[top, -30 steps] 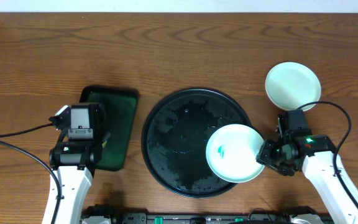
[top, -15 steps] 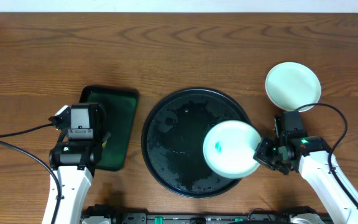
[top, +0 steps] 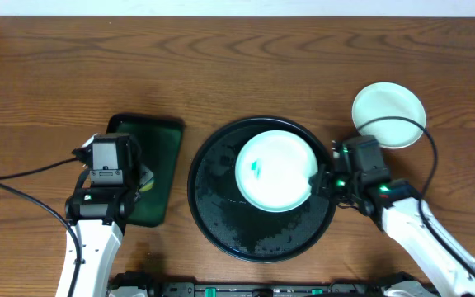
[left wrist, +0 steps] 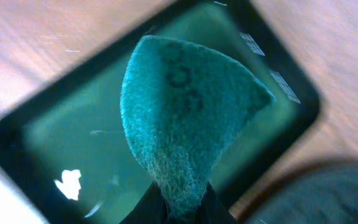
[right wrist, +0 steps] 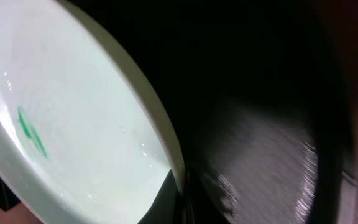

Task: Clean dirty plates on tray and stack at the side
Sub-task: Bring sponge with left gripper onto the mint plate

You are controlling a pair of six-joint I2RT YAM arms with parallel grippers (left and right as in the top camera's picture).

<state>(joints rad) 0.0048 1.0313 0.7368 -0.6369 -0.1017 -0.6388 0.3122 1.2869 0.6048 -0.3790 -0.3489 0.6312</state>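
My right gripper is shut on the right rim of a pale mint plate with a small teal smear, holding it over the large round black tray. In the right wrist view the plate fills the left and the gripper pinches its edge. A second plate lies on the table at the right. My left gripper is shut on a teal scouring pad, held over the dark green tray; in the overhead view the left gripper sits at that tray's left edge.
The dark green rectangular tray lies left of the black tray and also shows in the left wrist view. Cables trail from both arms across the wooden table.
My right gripper has carried the plate up and to the left, from the tray's lower right rim to over the tray's middle. The left arm has barely moved.
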